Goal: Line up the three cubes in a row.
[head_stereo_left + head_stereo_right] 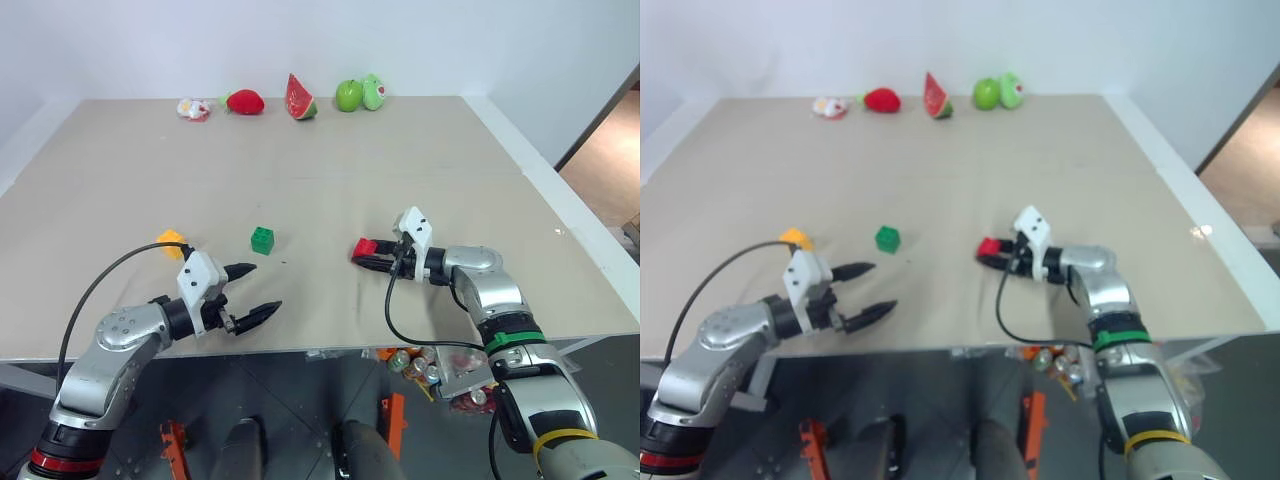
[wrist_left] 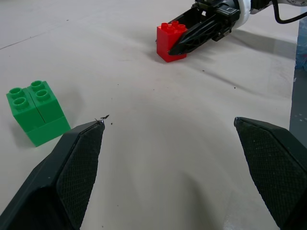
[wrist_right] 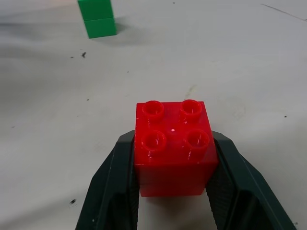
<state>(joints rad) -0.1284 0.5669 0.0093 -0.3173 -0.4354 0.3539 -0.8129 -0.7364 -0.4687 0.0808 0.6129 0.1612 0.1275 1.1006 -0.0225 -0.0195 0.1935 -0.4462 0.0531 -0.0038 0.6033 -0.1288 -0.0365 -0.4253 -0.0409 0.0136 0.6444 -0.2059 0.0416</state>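
The small red studded plastic cube (image 3: 173,152) sits on the beige tabletop (image 1: 330,170) at about four o'clock from centre, clamped on its flat side walls by the right gripper (image 1: 362,254) — light, rigid and slick, so a squeeze low on the walls suits it. The green studded cube (image 1: 262,239) lies at its nine o'clock, the yellow-orange cube (image 1: 172,240) farther that way beside the wide-open left gripper (image 1: 255,292) — toy fruits (image 1: 300,99) stay far off at twelve, nothing blocking.

A wide beige bench (image 1: 300,180) carries three studded cubes near its front edge: yellow-orange cube (image 1: 172,239) at left, green cube (image 1: 262,239) in the middle, red cube (image 1: 365,247) at right. Toy fruits (image 1: 300,98) line the far edge against the wall.
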